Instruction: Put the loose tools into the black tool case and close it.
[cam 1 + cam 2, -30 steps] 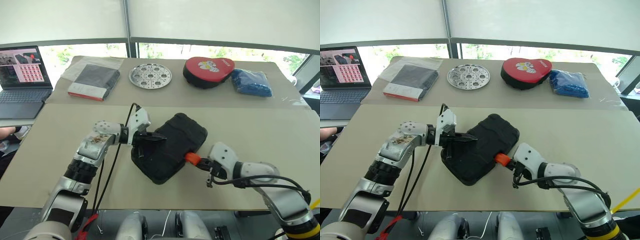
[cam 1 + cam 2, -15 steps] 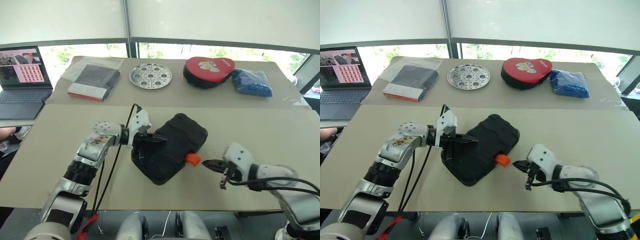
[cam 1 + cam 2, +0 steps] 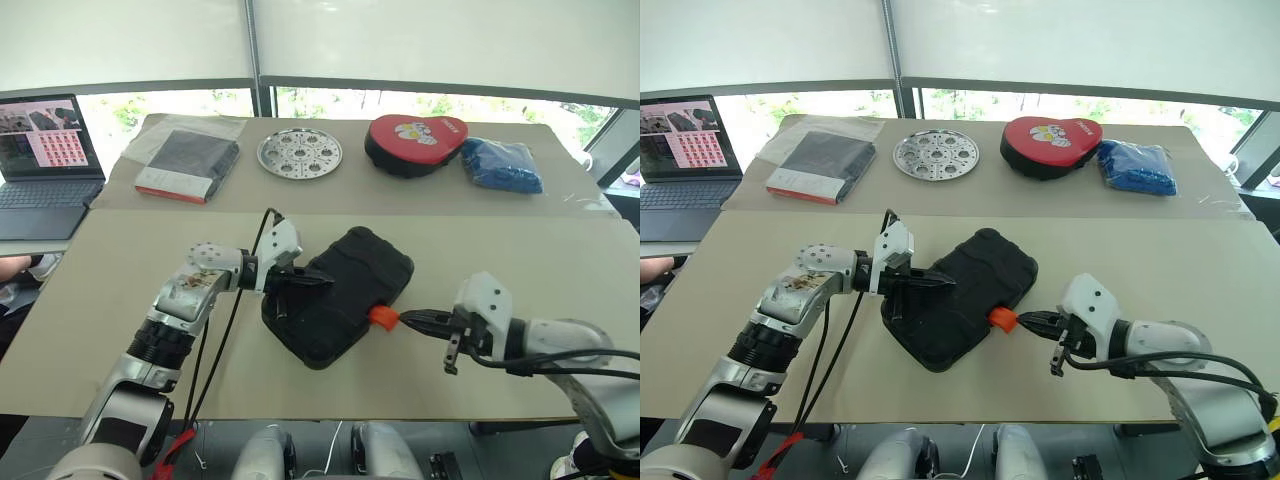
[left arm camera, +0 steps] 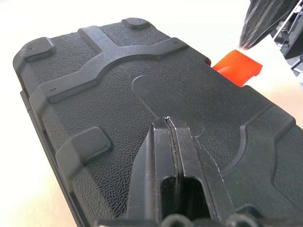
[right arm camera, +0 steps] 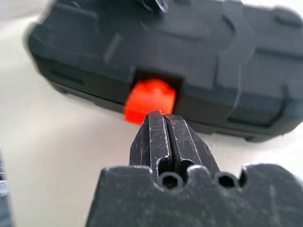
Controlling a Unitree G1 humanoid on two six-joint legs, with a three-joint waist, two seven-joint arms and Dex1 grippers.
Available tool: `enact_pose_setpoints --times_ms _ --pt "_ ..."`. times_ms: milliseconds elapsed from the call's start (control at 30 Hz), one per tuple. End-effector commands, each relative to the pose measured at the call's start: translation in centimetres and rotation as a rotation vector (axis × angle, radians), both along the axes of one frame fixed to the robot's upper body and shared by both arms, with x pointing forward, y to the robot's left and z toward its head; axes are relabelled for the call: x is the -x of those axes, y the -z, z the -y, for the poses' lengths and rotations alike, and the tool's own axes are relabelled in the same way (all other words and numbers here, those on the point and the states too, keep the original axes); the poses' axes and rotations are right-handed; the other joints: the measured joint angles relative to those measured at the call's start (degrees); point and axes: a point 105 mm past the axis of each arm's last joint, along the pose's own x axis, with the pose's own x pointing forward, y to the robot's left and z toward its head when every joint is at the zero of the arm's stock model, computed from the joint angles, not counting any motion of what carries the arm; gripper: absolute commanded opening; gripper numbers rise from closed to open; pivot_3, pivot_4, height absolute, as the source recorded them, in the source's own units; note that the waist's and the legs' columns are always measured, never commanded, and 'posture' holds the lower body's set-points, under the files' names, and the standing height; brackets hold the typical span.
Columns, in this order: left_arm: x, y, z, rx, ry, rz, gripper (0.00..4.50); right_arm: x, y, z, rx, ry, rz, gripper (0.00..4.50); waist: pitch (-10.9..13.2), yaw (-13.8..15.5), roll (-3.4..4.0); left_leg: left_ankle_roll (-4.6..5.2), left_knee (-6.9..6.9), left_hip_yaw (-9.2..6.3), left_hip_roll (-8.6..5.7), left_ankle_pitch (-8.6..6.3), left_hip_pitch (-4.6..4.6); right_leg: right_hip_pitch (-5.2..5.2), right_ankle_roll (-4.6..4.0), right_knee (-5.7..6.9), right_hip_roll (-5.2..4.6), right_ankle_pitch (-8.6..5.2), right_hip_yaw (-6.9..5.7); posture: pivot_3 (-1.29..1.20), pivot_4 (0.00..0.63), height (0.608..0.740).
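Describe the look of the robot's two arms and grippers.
Both arms are silver-grey metal with white wrist housings and loose black cables. The left gripper and right gripper each have two slim, black, scuffed fingers. The left forearm shows brownish stains.

No legible text anywhere. Laptop screen (image 3: 42,130), upper left of frame: pink/red image tiles, too small to read. Red heart-shaped pad (image 3: 415,141), top centre-right: cartoon graphic, no readable wording. Black tool case (image 3: 338,295): no markings.
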Motion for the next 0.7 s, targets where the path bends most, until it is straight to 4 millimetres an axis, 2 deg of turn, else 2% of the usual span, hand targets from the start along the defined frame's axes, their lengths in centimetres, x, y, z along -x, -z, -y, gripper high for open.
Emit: enact_pose_setpoints --times_ms 33,233,700 --pt "0.4 2.2 -0.7 -0.054 -0.022 -0.067 0.0 -0.1 -0.3 -0.6 0.009 -0.031 0.05 0.03 0.0 0.0 0.01 0.0 0.0 0.0 0.0 0.0 0.0 0.0 0.0 0.01 0.0 0.0 0.0 0.0 0.15 0.74" --pt "0.4 2.3 -0.9 -0.054 -0.03 -0.07 0.0 0.2 0.7 -0.9 0.023 -0.054 0.041 0.03 0.0 -0.1 0.02 0.0 0.0 0.0 0.0 0.0 0.0 0.0 0.0 0.01 0.0 0.0 0.0 0.0 0.15 0.74" --pt "0.3 2.6 -0.9 -0.057 -0.033 -0.077 0.0 -1.1 0.4 -3.1 -0.041 -0.088 0.088 0.03 0.0 -0.5 0.04 -0.02 0.0 0.0 0.02 0.02 0.02 -0.01 -0.01 0.07 0.01 0.0 0.0 0.0 0.15 0.74"
